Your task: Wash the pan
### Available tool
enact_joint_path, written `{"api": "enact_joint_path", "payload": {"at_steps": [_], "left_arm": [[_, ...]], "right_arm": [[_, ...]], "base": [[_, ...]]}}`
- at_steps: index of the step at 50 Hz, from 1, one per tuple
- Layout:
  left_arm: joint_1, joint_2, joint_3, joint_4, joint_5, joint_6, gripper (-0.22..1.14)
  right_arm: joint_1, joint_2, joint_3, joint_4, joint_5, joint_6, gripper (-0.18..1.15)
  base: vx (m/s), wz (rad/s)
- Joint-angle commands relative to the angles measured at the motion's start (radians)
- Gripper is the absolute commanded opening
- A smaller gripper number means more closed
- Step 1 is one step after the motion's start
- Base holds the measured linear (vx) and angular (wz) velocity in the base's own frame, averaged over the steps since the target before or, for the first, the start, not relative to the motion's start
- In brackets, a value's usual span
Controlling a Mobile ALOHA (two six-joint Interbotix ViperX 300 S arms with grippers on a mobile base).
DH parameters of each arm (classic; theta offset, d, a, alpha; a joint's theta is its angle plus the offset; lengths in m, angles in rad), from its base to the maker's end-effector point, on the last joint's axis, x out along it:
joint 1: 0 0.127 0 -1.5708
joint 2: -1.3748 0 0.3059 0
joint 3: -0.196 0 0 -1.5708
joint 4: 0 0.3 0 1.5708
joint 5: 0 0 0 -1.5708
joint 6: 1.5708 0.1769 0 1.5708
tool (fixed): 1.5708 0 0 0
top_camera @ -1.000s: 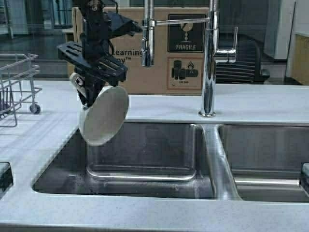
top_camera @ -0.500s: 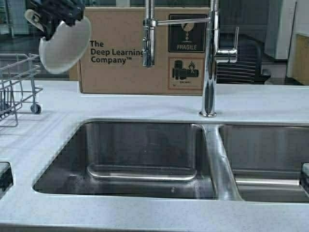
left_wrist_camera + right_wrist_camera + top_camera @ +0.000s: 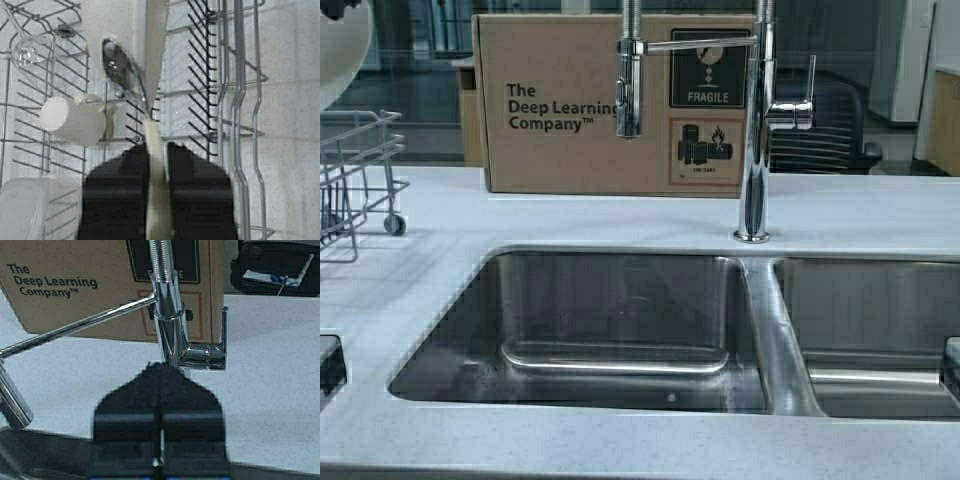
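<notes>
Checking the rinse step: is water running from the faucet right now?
Off, as far as shows. No stream falls from the faucet spout in the high view, and the left sink basin beneath it holds no pooled water.

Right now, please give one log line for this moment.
left claw: shut on pan, above dish rack | right claw: shut, facing faucet
</notes>
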Motion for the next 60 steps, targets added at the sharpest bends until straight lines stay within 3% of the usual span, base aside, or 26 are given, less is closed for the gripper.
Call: {"api": "enact_joint_path", "payload": {"at_steps": [1,24,60], "left_arm": [[0.037,-0.028,0.028,0.008,-0.018,0.002,0.03],[0.207,-0.021,0.140,0.012,-0.144,0.020,0.03],[0.221,0.075,0.156,0.003,-0.141,0.028,0.07]], "right_arm": [[0.002,-0.005,-0.031,0.002,-0.011,-0.003,0.05],[0.002,0.003,-0.031,0.000,-0.011,-0.005,0.05],[0.002,0.005,-0.029,0.000,-0.011,-0.005,0.05]], "base": [[0.00,0.00],[0.00,0.00],[0.00,0.00]]}}
